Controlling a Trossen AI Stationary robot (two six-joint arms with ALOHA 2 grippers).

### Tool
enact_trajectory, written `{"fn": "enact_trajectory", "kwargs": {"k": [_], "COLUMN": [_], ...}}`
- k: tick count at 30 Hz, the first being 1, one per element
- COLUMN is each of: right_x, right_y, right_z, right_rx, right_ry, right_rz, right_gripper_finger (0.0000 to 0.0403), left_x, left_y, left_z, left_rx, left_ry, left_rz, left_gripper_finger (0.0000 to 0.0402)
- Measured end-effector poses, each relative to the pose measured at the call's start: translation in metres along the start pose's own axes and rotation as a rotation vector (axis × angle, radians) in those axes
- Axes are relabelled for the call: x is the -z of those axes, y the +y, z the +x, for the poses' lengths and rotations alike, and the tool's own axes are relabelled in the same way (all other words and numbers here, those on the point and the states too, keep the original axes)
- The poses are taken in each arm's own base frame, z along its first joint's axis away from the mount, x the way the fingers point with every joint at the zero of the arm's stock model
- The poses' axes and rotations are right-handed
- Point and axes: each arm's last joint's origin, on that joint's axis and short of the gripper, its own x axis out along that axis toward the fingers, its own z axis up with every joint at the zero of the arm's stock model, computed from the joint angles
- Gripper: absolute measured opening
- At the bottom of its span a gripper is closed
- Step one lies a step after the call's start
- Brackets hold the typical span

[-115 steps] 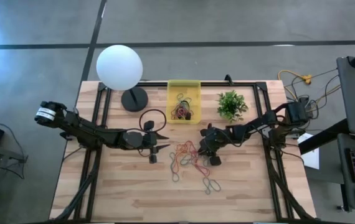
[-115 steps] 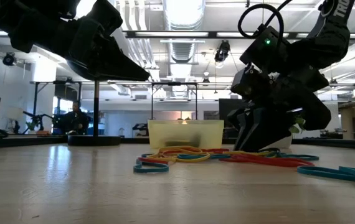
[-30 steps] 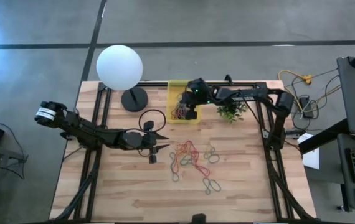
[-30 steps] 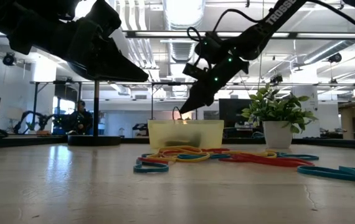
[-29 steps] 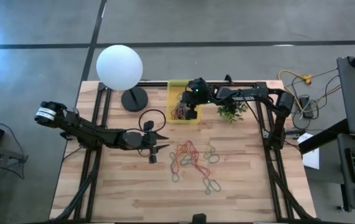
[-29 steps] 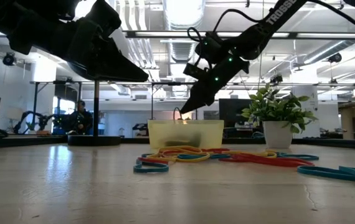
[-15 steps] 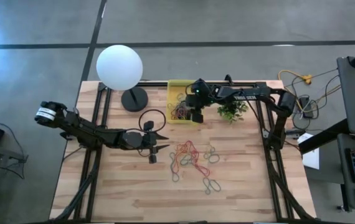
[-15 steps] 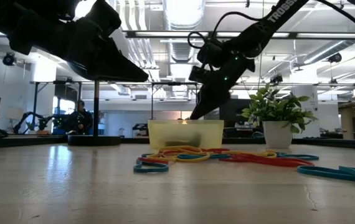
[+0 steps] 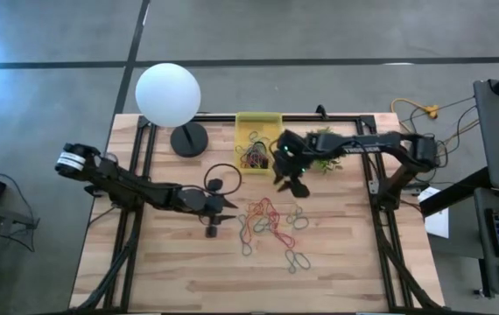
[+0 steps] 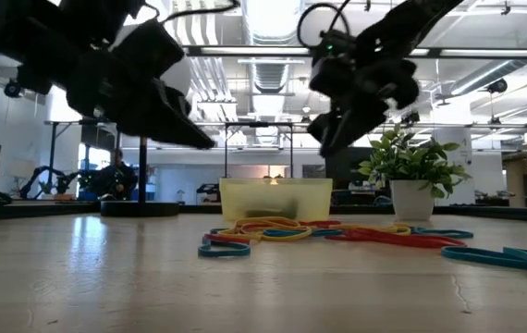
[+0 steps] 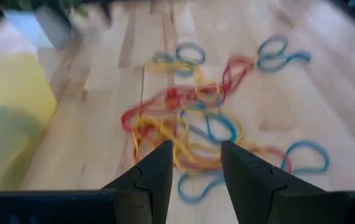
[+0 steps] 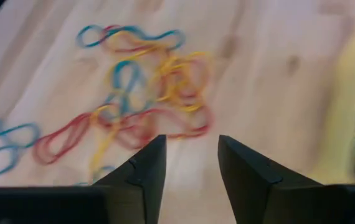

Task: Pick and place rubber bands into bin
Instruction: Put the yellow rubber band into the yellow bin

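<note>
Since a second ago my right gripper has swung off the bin, fingers spread and empty. Loose rubber bands lie just beyond it, away from the bin; my left gripper, also spread, hovers equally near them.

Bin smeared to a yellow patch in left wrist view; cut by edge in right wrist view, contents unreadable. Rubber bands soft, single loops hard to separate. Plant partly covered by right arm from above. Left hand a dark silhouette in low view.
</note>
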Motion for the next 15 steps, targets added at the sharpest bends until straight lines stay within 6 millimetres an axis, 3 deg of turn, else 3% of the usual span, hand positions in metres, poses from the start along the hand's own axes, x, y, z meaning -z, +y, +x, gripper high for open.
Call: {"fn": "enact_trajectory", "kwargs": {"k": [7,15], "right_x": [0.027,0.064], "right_y": [0.046,0.067], "right_z": [0.004,0.011], "right_rx": [-0.058,0.057], "right_ry": [0.038,0.012], "right_rz": [0.048,0.055], "right_gripper_finger": [0.0116,0.0113], "left_x": [0.007,0.006], "left_y": [-0.001,-0.001], "left_z": [0.020,0.024], "left_rx": [-0.010,-0.012], "left_ry": [0.023,-0.021], "left_rz": [0.007,0.022], "left_gripper_finger": [0.0121,0.0121]}}
